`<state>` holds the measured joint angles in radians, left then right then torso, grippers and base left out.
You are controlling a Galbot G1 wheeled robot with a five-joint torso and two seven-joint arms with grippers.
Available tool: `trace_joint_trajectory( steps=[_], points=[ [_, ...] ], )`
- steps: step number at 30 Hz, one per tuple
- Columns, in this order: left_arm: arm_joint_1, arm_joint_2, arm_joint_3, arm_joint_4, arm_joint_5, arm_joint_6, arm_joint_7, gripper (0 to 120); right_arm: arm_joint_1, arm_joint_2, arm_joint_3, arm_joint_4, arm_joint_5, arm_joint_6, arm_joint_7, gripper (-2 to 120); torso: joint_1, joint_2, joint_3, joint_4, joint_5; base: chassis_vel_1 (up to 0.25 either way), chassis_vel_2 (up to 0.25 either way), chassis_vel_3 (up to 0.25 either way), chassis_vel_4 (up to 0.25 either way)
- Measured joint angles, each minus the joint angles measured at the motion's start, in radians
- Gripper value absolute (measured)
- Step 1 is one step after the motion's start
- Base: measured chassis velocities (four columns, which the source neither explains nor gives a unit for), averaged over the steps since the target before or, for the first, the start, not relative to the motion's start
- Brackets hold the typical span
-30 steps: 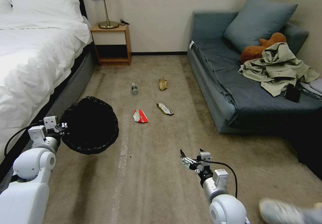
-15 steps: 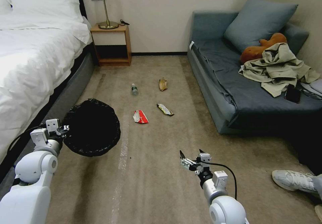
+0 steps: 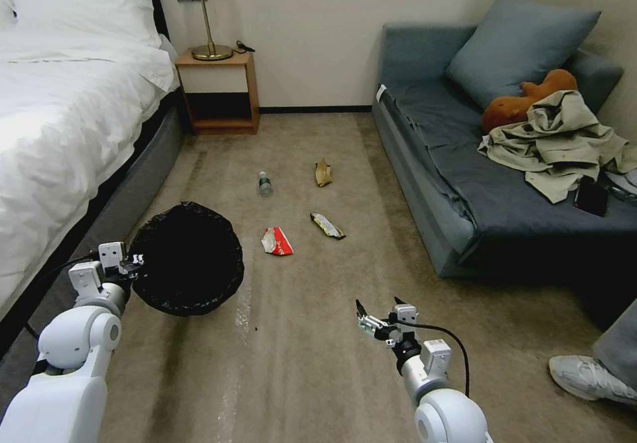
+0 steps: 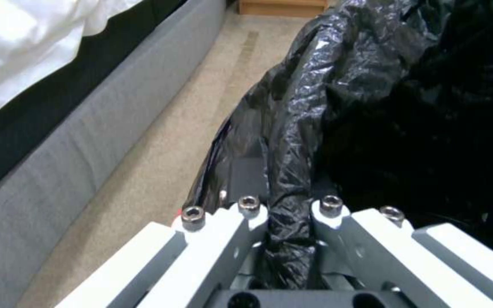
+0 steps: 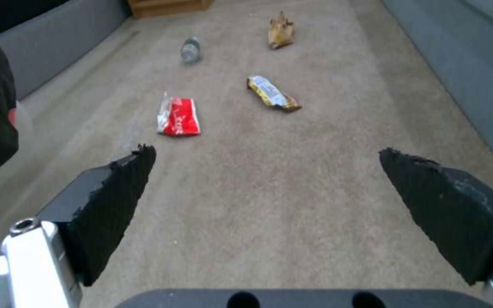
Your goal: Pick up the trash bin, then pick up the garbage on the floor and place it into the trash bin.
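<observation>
Left gripper [image 3: 127, 266] pinches the bag-lined rim of the round black-bagged trash bin [image 3: 188, 258], held above carpet beside the bed | right gripper [image 3: 373, 312] empty, jaws apart | red-and-white crumpled wrapper [image 3: 277, 241] mid-carpet | risk: slick liner slipping, bin dropping.

One trash bin [image 3: 188, 259], four garbage pieces [image 3: 277, 241], two pincers [image 3: 378, 308], perhaps one nightstand [image 3: 219, 91].

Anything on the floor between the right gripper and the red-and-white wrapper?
No. Bare carpet lies between the open right gripper and the red-and-white wrapper, as the right wrist view shows.
</observation>
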<state>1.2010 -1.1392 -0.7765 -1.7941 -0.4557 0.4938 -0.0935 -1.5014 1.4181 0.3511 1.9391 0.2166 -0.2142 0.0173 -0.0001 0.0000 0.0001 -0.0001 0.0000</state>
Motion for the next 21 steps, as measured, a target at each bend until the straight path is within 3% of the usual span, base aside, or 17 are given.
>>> trace_joint_trajectory(
  steps=[21],
  points=[
    [-0.012,0.006,-0.003,0.028,-0.001,-0.006,0.001,3,0.008,0.005,-0.012,-0.027,-0.019,0.002,-0.004,100,0.0,0.0,0.0,0.0001,-0.0001,-0.092,0.092,0.09,-0.086]
  ],
)
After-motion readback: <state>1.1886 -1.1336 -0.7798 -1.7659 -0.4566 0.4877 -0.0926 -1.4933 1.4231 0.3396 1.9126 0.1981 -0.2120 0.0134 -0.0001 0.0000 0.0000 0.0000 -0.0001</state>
